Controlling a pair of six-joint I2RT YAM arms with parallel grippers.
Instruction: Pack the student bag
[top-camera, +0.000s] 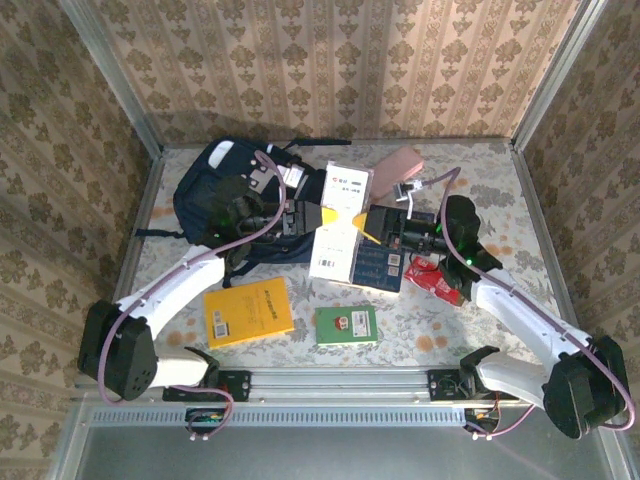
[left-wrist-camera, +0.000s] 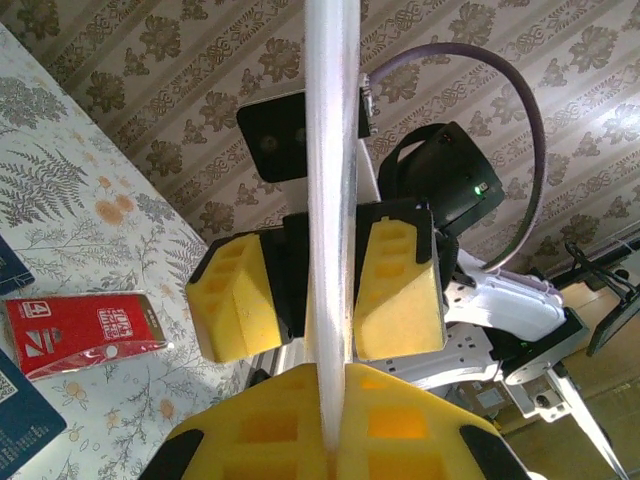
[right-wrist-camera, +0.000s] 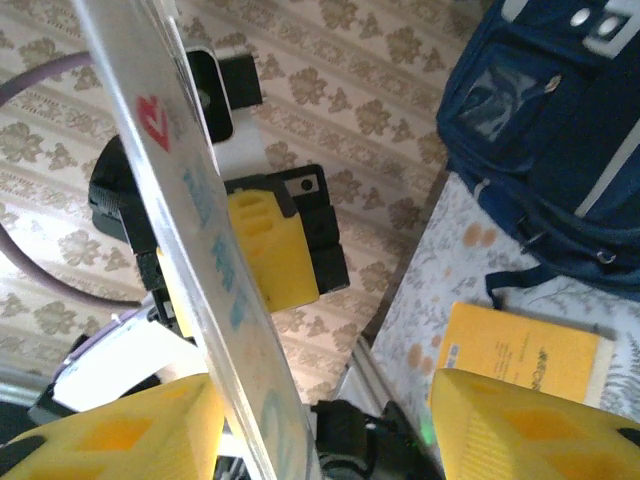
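left arm (top-camera: 170, 290) runs from the near-left base diagonally to mid-table, its forearm crossing the near edge of the student bag (top-camera: 225, 190). left gripper (left-wrist-camera: 330, 385) is pressed together on the left edge of the white book (top-camera: 338, 225), which is cover-up in the top view and over a dark blue book (top-camera: 378, 268).

right arm (top-camera: 520, 315) comes in from near-right with the wrist turned left. right gripper (right-wrist-camera: 330, 385) faces the left one across the same book. Its jaws are spread: one finger (right-wrist-camera: 130, 430) is against the book's face and the other is well apart, so no pinch.

The student bag lies far-left on the table (top-camera: 480, 190), just left of the held book.

A yellow book (top-camera: 248, 310) and a green booklet (top-camera: 346, 325) lie near-centre. A red packet (left-wrist-camera: 80, 330) sits by the right wrist.
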